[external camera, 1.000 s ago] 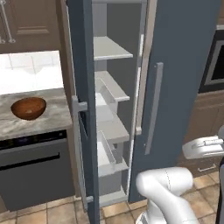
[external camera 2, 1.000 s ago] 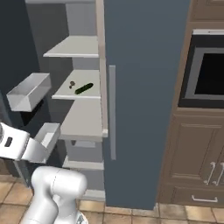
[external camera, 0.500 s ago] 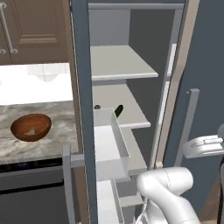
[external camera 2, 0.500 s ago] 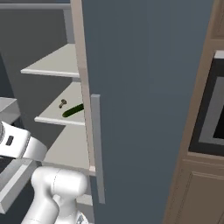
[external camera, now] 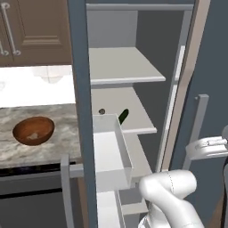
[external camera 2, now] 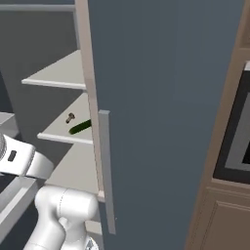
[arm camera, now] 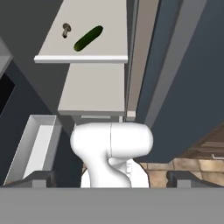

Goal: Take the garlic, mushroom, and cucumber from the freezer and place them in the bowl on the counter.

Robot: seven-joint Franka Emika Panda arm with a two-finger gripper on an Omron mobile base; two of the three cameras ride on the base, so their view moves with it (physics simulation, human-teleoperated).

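Left base view: tall slate-blue freezer (external camera: 80,89) open. Short dark green cucumber (external camera: 123,116) and small tan-brown mushroom (external camera: 102,111) lie apart mid-shelf. Round reddish-brown wooden bowl (external camera: 34,130) sits near the left end of the grey-beige marbled counter (external camera: 58,120), with something pale inside, possibly garlic.

Right base view: cucumber (external camera 2: 80,127), mushroom (external camera 2: 70,117) near the shelf's front edge.

Hand view: gripper (arm camera: 111,178) released, holding nothing. Two items left.

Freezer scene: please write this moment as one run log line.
gripper: open, holding nothing | cucumber and mushroom: on freezer shelf | bowl: on counter
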